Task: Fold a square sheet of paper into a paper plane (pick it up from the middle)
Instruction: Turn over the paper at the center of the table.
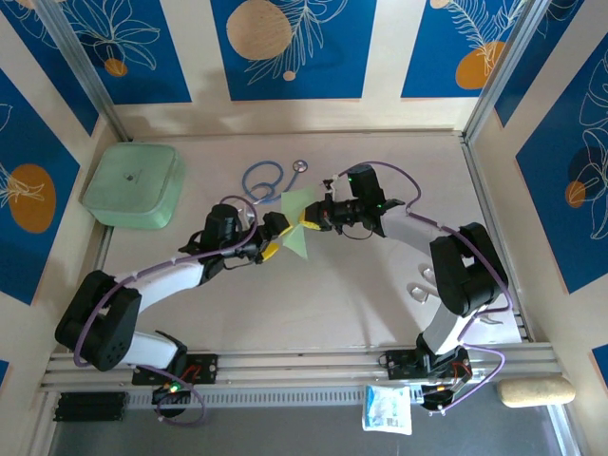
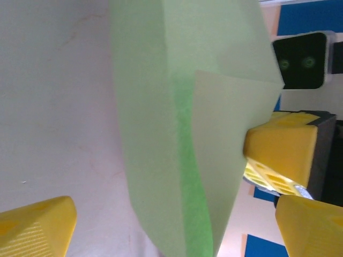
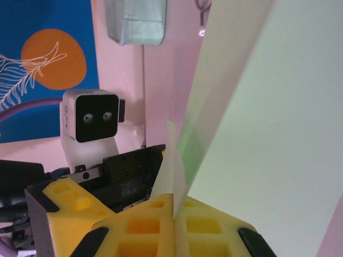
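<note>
Mid-fold step: the sheet of paper (image 1: 296, 223) hangs above the middle of the bench (image 1: 332, 304), partly folded, with overlapped layers visible from the left wrist. Only the right end effector (image 3: 174, 214) carries it, clamped on one edge. The left end effector (image 2: 174, 230) is wide, fingers straddling the sheet without gripping. Likely next: left takes a fresh pinch at the flap or crease line after right opens. Thin paper buckles easily.

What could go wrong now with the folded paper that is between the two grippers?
Only the right gripper, shut on one edge, holds the green paper in the air; the thin sheet may sag or slip out.
The left gripper is open, a finger on each side of the paper; closing off the crease could wrinkle it or spoil the fold.
</note>
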You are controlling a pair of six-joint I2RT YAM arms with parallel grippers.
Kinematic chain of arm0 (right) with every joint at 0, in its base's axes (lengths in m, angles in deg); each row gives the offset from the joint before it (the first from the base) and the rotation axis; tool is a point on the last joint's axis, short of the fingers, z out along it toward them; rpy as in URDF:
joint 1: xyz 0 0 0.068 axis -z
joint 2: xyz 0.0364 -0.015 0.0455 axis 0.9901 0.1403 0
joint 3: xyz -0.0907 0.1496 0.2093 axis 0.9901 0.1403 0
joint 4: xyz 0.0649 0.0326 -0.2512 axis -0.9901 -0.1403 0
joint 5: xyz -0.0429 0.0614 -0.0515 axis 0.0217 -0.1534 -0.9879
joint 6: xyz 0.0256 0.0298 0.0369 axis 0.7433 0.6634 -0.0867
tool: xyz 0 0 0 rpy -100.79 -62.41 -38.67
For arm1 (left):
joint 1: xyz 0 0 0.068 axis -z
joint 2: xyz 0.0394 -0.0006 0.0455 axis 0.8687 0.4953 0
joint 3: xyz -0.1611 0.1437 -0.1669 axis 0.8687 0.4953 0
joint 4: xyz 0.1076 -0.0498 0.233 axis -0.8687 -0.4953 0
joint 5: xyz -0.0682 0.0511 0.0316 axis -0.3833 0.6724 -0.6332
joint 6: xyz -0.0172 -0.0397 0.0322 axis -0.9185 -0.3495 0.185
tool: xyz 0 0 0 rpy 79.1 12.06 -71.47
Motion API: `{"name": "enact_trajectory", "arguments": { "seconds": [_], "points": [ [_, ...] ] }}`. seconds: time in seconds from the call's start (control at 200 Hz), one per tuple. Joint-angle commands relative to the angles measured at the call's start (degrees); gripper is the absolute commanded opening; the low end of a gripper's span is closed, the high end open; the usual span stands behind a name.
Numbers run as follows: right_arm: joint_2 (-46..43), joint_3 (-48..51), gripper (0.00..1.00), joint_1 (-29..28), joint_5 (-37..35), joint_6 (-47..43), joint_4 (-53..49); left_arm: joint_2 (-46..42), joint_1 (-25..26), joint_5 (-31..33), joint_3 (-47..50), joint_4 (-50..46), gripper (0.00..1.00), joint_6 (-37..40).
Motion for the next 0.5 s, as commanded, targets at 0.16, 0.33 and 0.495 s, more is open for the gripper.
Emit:
{"name": "enact_trajectory", "arguments": {
  "seconds": [0.16, 0.33, 0.495],
  "points": [
    [-0.76, -0.61, 0.06, 0.79, 5.80, 1.98, 2.74, -0.35, 0.45, -2.60, -2.88, 3.06, 0.76, -0.66],
    [-0.03, -0.42, 0.06, 1.00, 6.96, 2.76, 3.44, 0.23, 0.44, -2.60, -3.61, 3.36, 0.61, -1.03],
    [0.36, -0.22, 0.07, 1.11, 7.32, 3.15, 3.81, 1.15, 0.54, -2.86, -3.57, 6.23, 0.50, -2.02]
  ]
}}
